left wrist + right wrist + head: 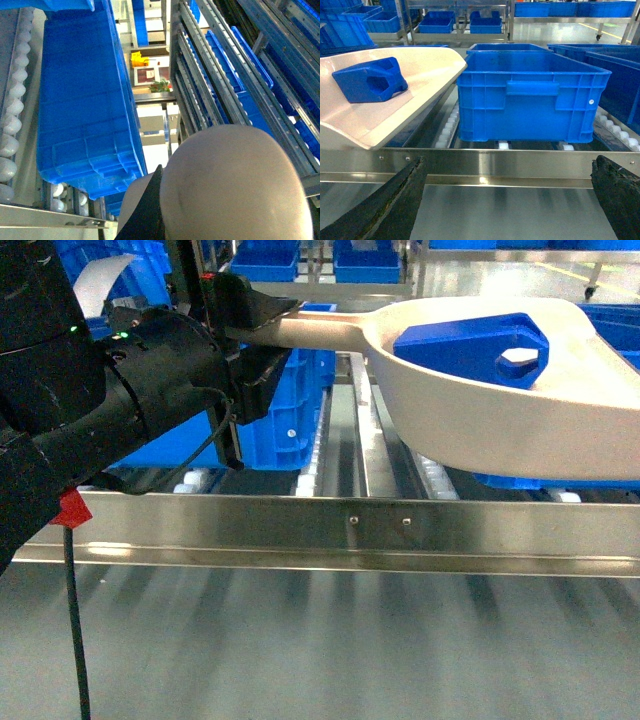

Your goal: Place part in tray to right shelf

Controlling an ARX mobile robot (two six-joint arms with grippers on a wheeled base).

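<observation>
My left gripper clamps the tray by its handle, holding the pan level above the shelf rollers so the part stays inside, while my right gripper waits wide open, empty.

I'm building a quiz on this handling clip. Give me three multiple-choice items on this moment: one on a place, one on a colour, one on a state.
1. Where is the part?
A. in the tray
B. on the rollers
C. in a crate

2. What colour is the tray?
A. blue
B. pale beige
C. black

3. How is the right gripper?
A. shut on the tray
B. shut on the part
C. open, holding nothing

Answers:
1 A: the block lies in the pan.
2 B: the scoop is pale beige against the blue crate.
3 C: in the right wrist view its fingers stand wide apart before the right shelf; the left gripper holds the tray's handle.
</observation>
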